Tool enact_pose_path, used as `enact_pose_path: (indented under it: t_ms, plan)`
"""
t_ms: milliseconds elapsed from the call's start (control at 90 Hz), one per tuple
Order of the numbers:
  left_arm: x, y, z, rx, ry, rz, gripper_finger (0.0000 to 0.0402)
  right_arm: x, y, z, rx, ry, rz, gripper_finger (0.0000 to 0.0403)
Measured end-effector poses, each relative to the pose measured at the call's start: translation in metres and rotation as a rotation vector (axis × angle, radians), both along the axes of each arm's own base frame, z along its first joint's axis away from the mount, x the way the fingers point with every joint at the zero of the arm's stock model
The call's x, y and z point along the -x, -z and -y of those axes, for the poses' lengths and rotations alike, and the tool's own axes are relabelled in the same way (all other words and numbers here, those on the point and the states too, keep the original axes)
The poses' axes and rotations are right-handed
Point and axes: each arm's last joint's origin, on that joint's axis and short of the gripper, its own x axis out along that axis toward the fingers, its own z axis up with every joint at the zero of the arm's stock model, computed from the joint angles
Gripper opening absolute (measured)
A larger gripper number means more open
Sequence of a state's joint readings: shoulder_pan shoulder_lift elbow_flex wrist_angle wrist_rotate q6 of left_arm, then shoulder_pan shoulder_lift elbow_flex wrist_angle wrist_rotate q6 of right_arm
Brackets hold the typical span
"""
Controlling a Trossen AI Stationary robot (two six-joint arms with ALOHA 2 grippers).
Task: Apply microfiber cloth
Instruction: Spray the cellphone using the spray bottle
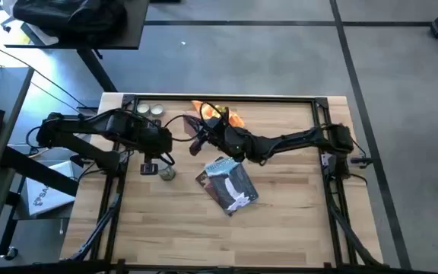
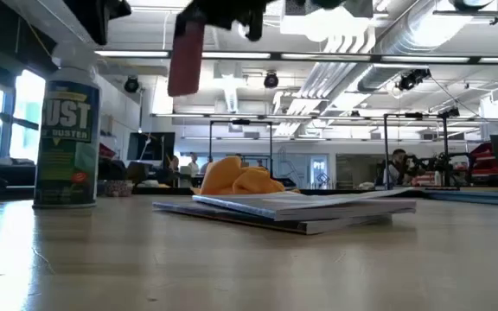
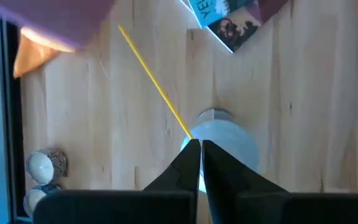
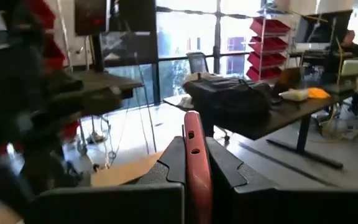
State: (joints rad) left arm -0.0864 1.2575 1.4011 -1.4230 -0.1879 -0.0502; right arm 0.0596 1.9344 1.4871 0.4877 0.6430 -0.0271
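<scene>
My right claw [image 1: 198, 142] pinches a flat red-edged phone [image 4: 194, 163] on edge, raised above the bench [image 1: 295, 221]. The microfiber cloth [image 1: 217, 114] lies bunched by the far rail, just behind that claw and beyond the printed packet [image 1: 227, 185]. My left claw [image 3: 201, 152] hangs pressed together over the duster can [image 2: 67, 138], well apart from the cloth.

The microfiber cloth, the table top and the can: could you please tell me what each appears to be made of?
The microfiber cloth looks like soft orange-yellow fabric, matte, lying in rounded, irregular folds. The table looks like pale wood with a smooth finish; plank seams and grain show. The can is probably metal under a printed green label, with a light cap that seems plastic; its look leaves that open.
</scene>
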Motion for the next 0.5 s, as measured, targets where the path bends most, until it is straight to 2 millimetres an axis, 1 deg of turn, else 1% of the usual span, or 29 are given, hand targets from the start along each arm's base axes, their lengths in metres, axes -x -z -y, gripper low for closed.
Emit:
enact_pose_path:
  t_ms: [111,267,344,500]
  plan:
    - [0.000,-0.004,0.000,0.000,0.002,0.017,0.0000,0.003,0.003,-0.013,0.027,-0.021,-0.095,0.0000]
    - [0.005,-0.015,0.001,0.009,0.012,0.074,0.0000,0.011,0.005,-0.028,0.086,0.017,-0.220,0.0000]
    - [0.010,-0.025,0.003,0.019,0.017,0.166,0.0000,0.013,0.006,-0.038,0.173,0.039,-0.296,0.0000]
    - [0.023,-0.047,0.004,0.062,-0.003,0.454,0.0000,0.018,0.005,-0.066,0.413,0.000,-0.442,0.0000]
